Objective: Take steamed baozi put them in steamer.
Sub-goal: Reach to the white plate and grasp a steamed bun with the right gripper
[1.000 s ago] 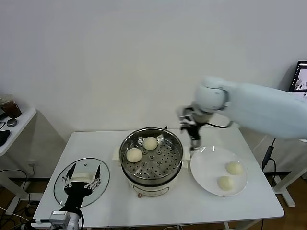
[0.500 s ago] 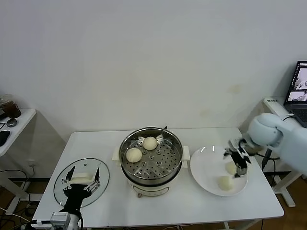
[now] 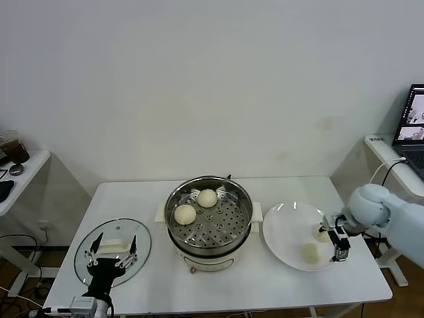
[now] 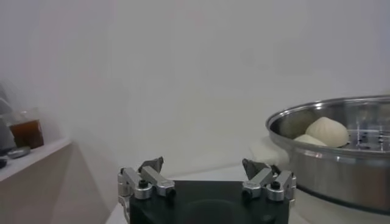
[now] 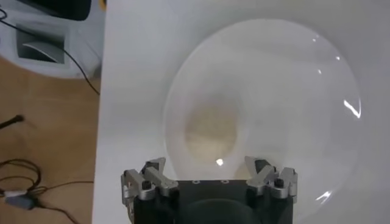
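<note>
The steamer [image 3: 209,222] stands mid-table with two baozi on its tray, one at the back [image 3: 207,197] and one at the left [image 3: 185,214]. Two more baozi lie on the white plate [image 3: 285,232]: a front one [image 3: 310,252] and a back one [image 3: 320,232]. My right gripper [image 3: 333,242] is open and low at the plate's right edge, beside these two. In the right wrist view my right gripper [image 5: 207,167] is open with one blurred baozi [image 5: 210,134] just ahead on the plate [image 5: 304,79]. My left gripper [image 3: 112,255] is parked open over the glass lid.
The round glass lid [image 3: 142,242] lies at the table's left front. In the left wrist view my left gripper [image 4: 203,165] faces the wall, with the steamer [image 4: 341,164] off to the right. A side table with a cup [image 3: 13,147] stands far left, and a laptop [image 3: 416,109] far right.
My right arm swung from behind the steamer's right side across to the plate's right edge and came down beside the two baozi. The left arm has not moved.
</note>
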